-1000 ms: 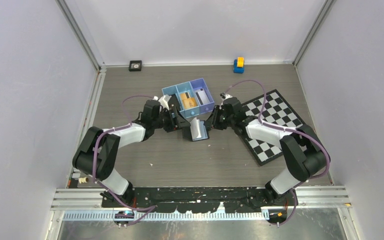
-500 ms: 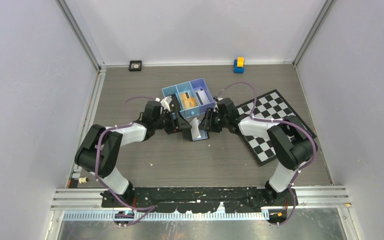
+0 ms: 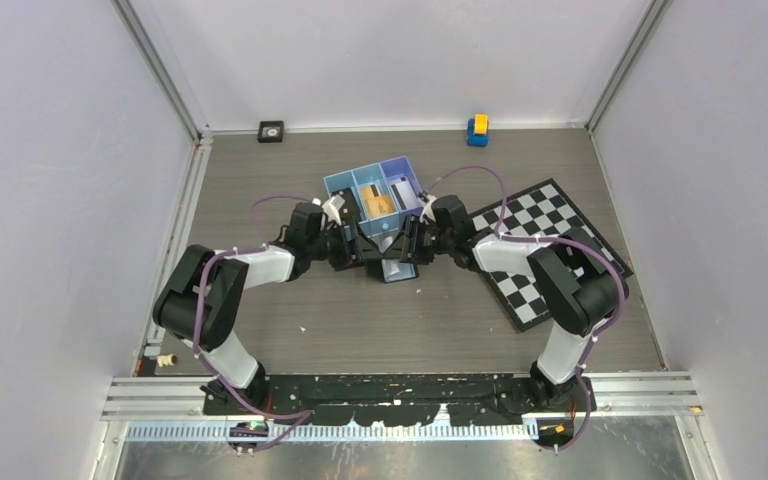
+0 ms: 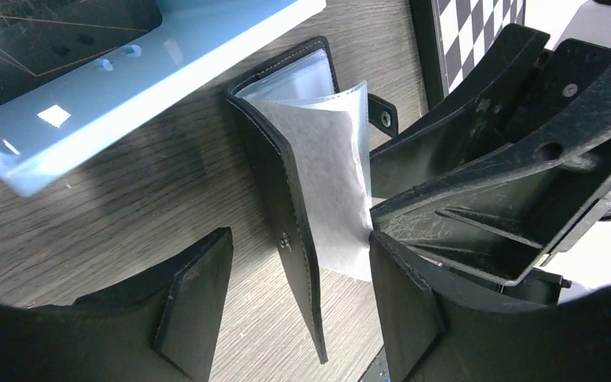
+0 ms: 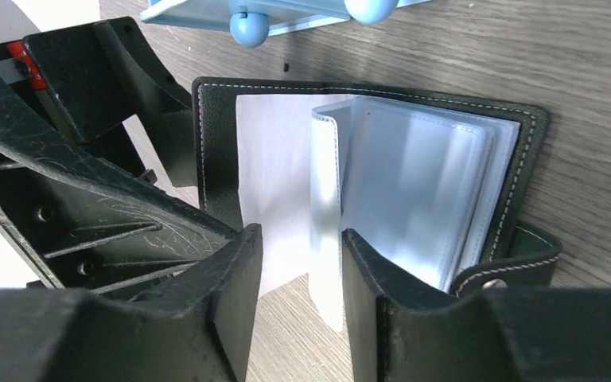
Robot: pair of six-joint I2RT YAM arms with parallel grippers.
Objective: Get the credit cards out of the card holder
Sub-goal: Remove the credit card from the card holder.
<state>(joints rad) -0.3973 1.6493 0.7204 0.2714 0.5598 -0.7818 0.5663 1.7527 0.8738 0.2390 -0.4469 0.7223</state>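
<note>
The black card holder (image 3: 392,264) lies open on the table just in front of the blue tray. In the left wrist view its black cover (image 4: 290,231) stands on edge between my left gripper's (image 4: 298,318) open fingers, with a white page (image 4: 338,183) beside it. My right gripper (image 5: 302,302) is open around one clear sleeve (image 5: 326,231) of the pale inside (image 5: 422,183); the sleeve rests against the right finger. No card shows in the sleeves. An orange-gold credit card (image 3: 376,204) and a second card (image 3: 399,190) lie in the tray. Both grippers (image 3: 365,252) (image 3: 407,248) meet at the holder.
The blue three-compartment tray (image 3: 343,186) stands right behind the holder; its wall shows in the left wrist view (image 4: 127,87). A chequered board (image 3: 550,250) lies under the right arm. A yellow-and-blue toy (image 3: 477,129) and a small black square (image 3: 271,131) sit at the back wall.
My right gripper has moved left to the card holder and now has a sleeve between its fingers. My left gripper has barely moved, staying at the holder's cover.
</note>
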